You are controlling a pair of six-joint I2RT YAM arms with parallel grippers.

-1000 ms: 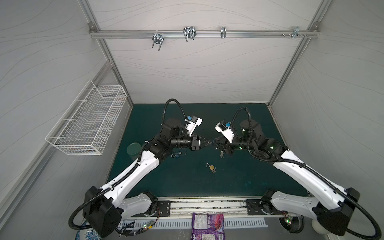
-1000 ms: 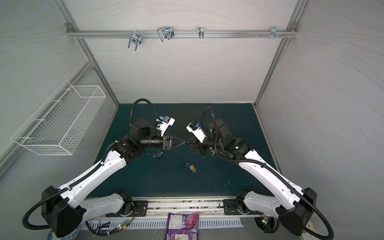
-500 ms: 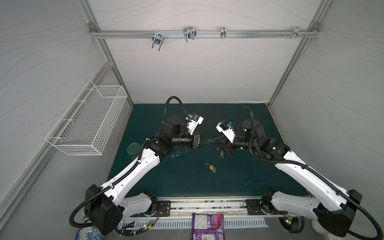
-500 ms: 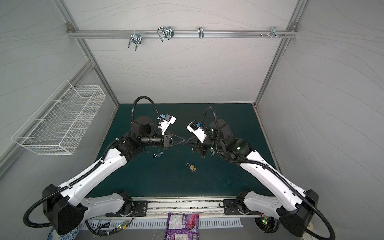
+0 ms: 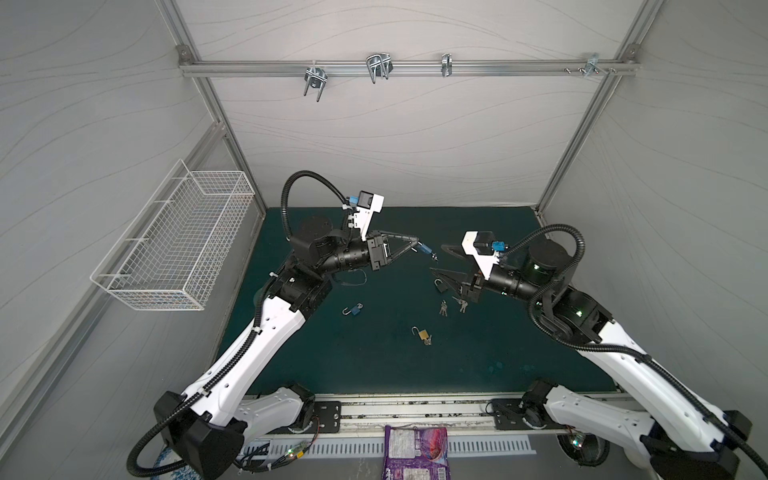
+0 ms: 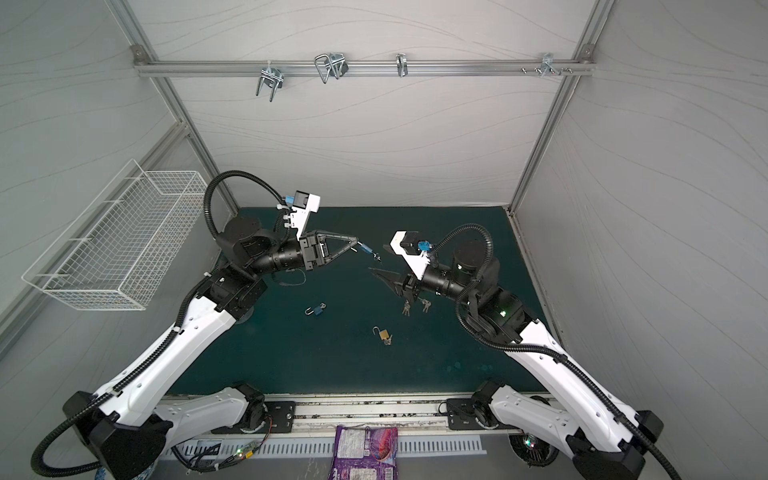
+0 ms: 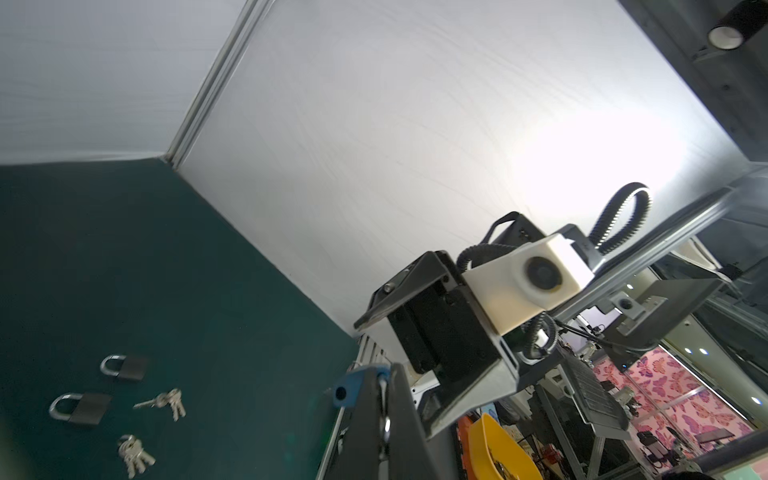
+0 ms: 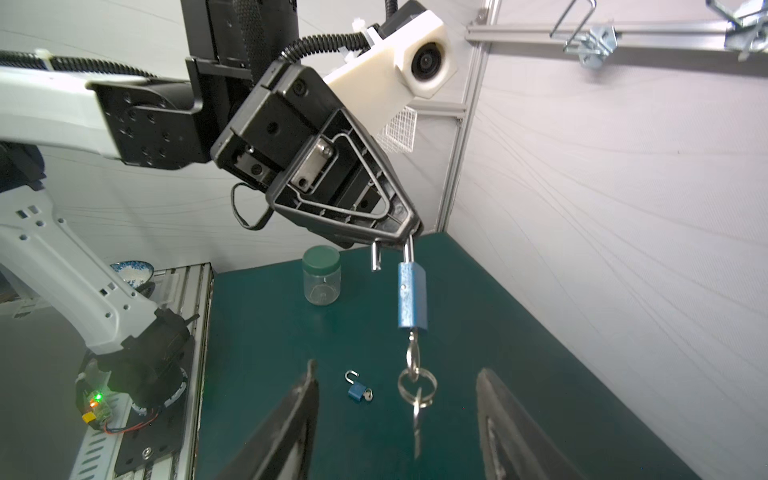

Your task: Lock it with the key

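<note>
A small blue padlock (image 8: 411, 297) hangs in the air by its open shackle, with my left gripper (image 8: 405, 239) shut on that shackle. In both top views the padlock (image 5: 424, 249) (image 6: 366, 249) sits just off the left gripper's tip (image 5: 417, 246) above the mat's middle. A key (image 8: 412, 353) sits in the keyhole, and a ring (image 8: 417, 384) with another key dangles from it. My right gripper (image 8: 397, 370) (image 5: 441, 260) stands open just short of the ring and holds nothing. In the left wrist view the padlock's body (image 7: 351, 386) pokes out beside the shut fingers (image 7: 365, 415).
On the green mat (image 5: 374, 365) lie a second blue padlock (image 5: 353, 309), a brass padlock (image 5: 422, 333), a dark padlock (image 5: 439, 286) and key bunches (image 5: 444, 307). A lidded clear jar (image 8: 321, 275) stands at the mat's left. A wire basket (image 5: 178, 237) hangs on the left wall.
My left gripper has shut on the padlock's shackle. My right gripper has opened, let go and drawn back to the right, so a gap now separates the two grippers.
</note>
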